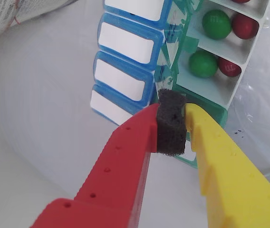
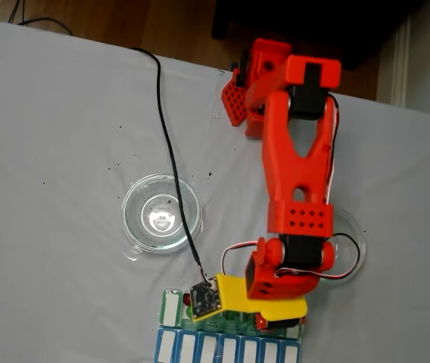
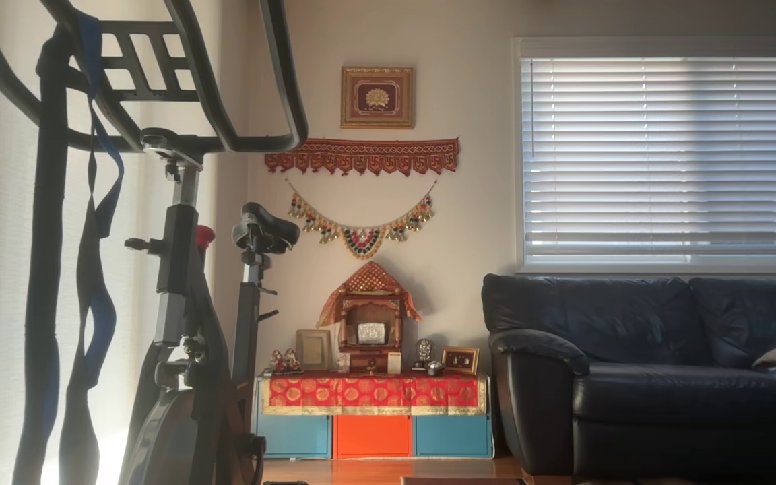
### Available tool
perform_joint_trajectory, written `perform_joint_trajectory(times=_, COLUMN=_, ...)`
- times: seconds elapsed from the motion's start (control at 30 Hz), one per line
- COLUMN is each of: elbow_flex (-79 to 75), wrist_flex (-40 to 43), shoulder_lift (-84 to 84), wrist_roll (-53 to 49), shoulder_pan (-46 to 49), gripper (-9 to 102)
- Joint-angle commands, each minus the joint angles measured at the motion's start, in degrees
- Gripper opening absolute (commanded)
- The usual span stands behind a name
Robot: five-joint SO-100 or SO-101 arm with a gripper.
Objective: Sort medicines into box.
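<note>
The gripper (image 1: 177, 124) stands over the near end of the green box (image 1: 220, 47), red and yellow fingers drawn narrow with only the black foam pad (image 1: 170, 124) between them; no pill is seen in the grasp. In the wrist view, green pills (image 1: 216, 23) and red pills (image 1: 245, 25) lie paired at 1 o'clock, one pair per open compartment (evidently the sorting scheme). The blue row (image 1: 125, 47) adjoins at 11 o'clock, lids down. The clear dish (image 2: 162, 212) looks empty, suggesting sorting is nearly complete.

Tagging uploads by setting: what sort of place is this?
Most likely a home living room: a leather sofa, an exercise bike and a small shrine against the wall.
</note>
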Motion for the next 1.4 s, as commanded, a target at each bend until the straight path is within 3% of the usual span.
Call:
perform_joint_trajectory(times=0.0, elbow_flex=-5.6, wrist_flex=-0.4, shoulder_lift=7.1, wrist_roll=1.9, shoulder_pan=0.8, gripper=1)
perform_joint_trajectory(times=0.47, elbow_flex=0.4, wrist_flex=-12.1, shoulder_lift=5.0, wrist_roll=4.4, shoulder_pan=-2.7, gripper=1)
perform_joint_trajectory(times=1.03, elbow_flex=-7.4, wrist_flex=1.0, shoulder_lift=-4.7, wrist_roll=-1.2, shoulder_pan=-1.9, gripper=1)
perform_joint_trajectory(times=1.37, elbow_flex=-8.3, wrist_flex=1.1, shoulder_lift=-2.1, wrist_roll=-1.7, shoulder_pan=0.0, gripper=1)
